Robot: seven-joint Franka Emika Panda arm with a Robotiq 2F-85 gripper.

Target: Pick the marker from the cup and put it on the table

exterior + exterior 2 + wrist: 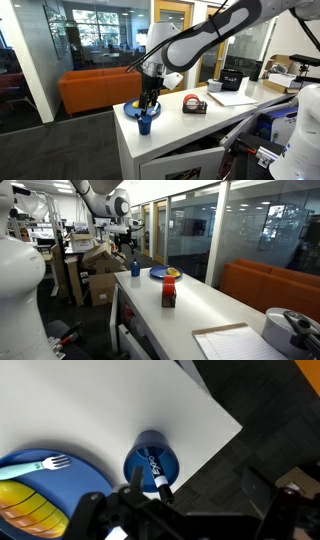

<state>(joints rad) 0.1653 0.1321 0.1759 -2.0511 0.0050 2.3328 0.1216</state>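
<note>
Your pincer [149, 103] hangs right over the cup [138, 458], which stands near the corner of the bench [100, 410], just beside a blue plate [70, 478] with a fork [45, 462] on it. The marker [155, 464] is inside the cup and leans against the wall, with its upper end poking past the rim toward the wrist camera. The pincer's dark body fills the bottom of the wrist view, and the jaws are spread, not yet on the marker.

Expect the marker to be light and stiff, with a smooth plastic barrel that can slip or swivel if you pinch it only at the very tip. Take hold of the part that stands clear of the rim, with the jaws closing across the barrel rather than along it.

The cup is probably light too and could tip or slide toward the bench edge if a finger catches its rim. Keep the fingers off the cup and draw the marker out along its lean. The tape dispenser [194, 104] sits well apart, so the bare bench between is a fair spot for laying the marker down.
</note>
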